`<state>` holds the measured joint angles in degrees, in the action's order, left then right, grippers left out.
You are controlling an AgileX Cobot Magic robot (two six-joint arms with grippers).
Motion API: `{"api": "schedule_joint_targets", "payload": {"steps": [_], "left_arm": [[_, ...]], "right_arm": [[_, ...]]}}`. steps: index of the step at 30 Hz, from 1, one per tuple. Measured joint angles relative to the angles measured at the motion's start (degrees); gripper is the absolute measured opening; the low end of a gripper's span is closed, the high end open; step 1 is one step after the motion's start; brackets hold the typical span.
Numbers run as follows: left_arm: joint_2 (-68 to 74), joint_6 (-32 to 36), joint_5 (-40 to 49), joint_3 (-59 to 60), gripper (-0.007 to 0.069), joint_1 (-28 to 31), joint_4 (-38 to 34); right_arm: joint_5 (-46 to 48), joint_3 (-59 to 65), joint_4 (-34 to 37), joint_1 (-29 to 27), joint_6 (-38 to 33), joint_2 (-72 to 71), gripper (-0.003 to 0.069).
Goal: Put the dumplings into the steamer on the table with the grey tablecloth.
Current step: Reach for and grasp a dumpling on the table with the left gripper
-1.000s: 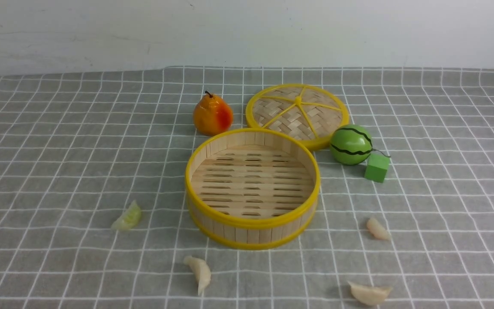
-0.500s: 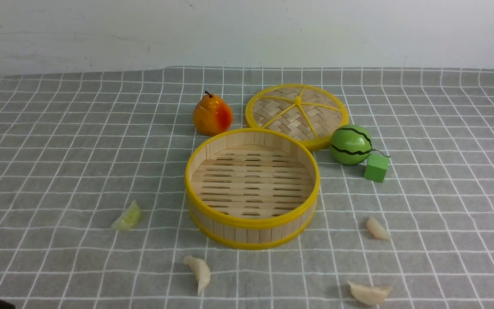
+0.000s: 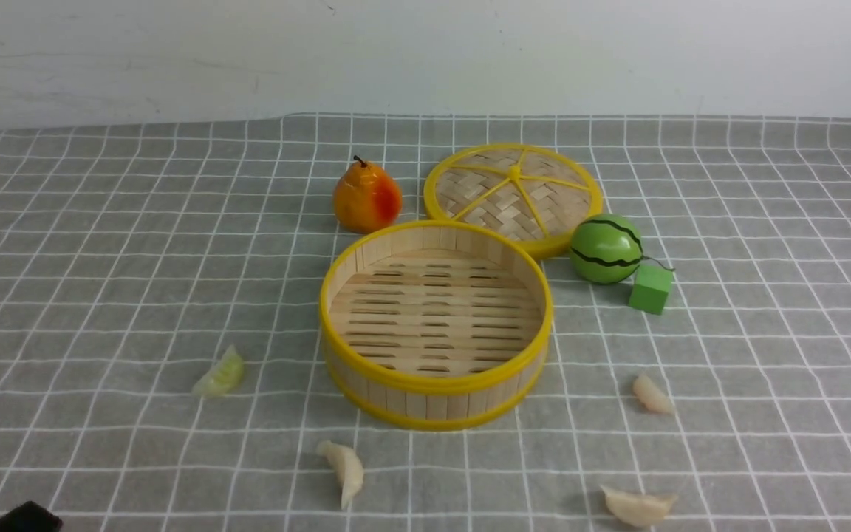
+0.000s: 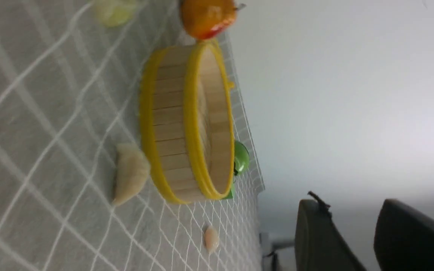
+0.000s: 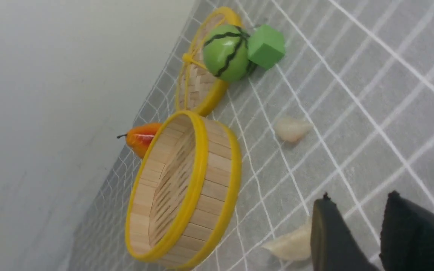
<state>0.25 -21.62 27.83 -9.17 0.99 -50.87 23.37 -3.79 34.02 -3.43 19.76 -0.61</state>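
Note:
The steamer [image 3: 433, 384] stands empty mid-table on the grey tablecloth [image 3: 100, 281]. Around it lie several dumplings: a green-tinted one [image 3: 220, 373] at the left, an off-white one [image 3: 346, 467] in front, and two at the right [image 3: 651, 394] [image 3: 638, 505]. My left gripper [image 4: 349, 203] is open and empty, well away from the steamer [image 4: 171, 124] and the dumpling [image 4: 130, 173] beside it. My right gripper [image 5: 358, 199] is open and empty above the cloth. A dumpling [image 5: 290, 242] lies just beside one of its fingers, partly hidden by it.
The flat woven lid [image 3: 513, 193] lies behind the steamer, with a pear [image 3: 366, 197] to its left. A toy watermelon [image 3: 606, 249] and a green cube [image 3: 649, 289] sit to the right. A dark part of my left arm [image 3: 23, 517] shows at the bottom left corner.
A dark part of my left arm has come up into the bottom left corner of the front view. The steamer, the dumplings and the other things have not moved.

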Motion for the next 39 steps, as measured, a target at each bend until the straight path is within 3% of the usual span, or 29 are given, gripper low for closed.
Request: {"api": "schedule_joint_targets", "payload": {"steps": [3, 4, 7, 10, 14, 17, 22, 26, 30, 34, 39], "left_arm": [[4.37, 4.53, 5.35, -6.32, 0.0146, 0.00, 2.56], [9.81, 7.49, 9.53, -10.59, 0.0074, 0.00, 4.95], [23.43, 15.92, 17.92, -19.83, -0.0014, 0.00, 10.54], [34.28, 22.46, 25.18, -27.98, -0.0014, 0.00, 15.59], [47.80, 27.49, 34.94, -38.53, -0.0014, -0.24, 25.57], [54.39, 27.58, 36.71, -42.73, -0.0014, -2.16, 31.78], [67.35, 24.99, 37.59, -50.18, -0.0014, -10.54, 44.15], [76.49, 21.62, 35.82, -54.51, -0.0012, -14.56, 50.87], [84.41, 20.84, 31.77, -59.08, 0.0066, -15.50, 53.31], [92.71, 20.65, 25.77, -62.85, 0.0325, -15.54, 53.97], [100.61, 20.65, 18.52, -63.46, 0.0526, -15.54, 56.40]], "right_arm": [[-1.42, -4.33, -0.19, 0.00, -7.92, 1.42, 0.0128], [-2.82, -7.88, -0.19, 0.00, -12.80, 4.73, 0.0064], [-3.81, -16.97, -0.39, 0.00, -22.44, 14.82, -0.0015], [0.92, -25.81, -0.59, 0.00, -30.68, 24.30, -0.0019], [15.08, -37.35, -1.21, 2.04, -38.23, 39.01, -0.0019], [21.45, -42.05, -2.72, 6.73, -39.21, 46.42, -0.0019], [33.50, -49.01, -10.78, 21.74, -39.42, 60.51, -0.0015], [37.14, -51.25, -16.26, 33.00, -39.42, 67.94, -0.0015], [37.15, -51.51, -17.19, 38.92, -39.42, 71.54, -0.0015], [36.84, -51.63, -17.19, 40.04, -39.42, 72.21, -0.0013], [36.61, -51.81, -17.36, 40.04, -39.42, 72.21, -0.0011]]}}
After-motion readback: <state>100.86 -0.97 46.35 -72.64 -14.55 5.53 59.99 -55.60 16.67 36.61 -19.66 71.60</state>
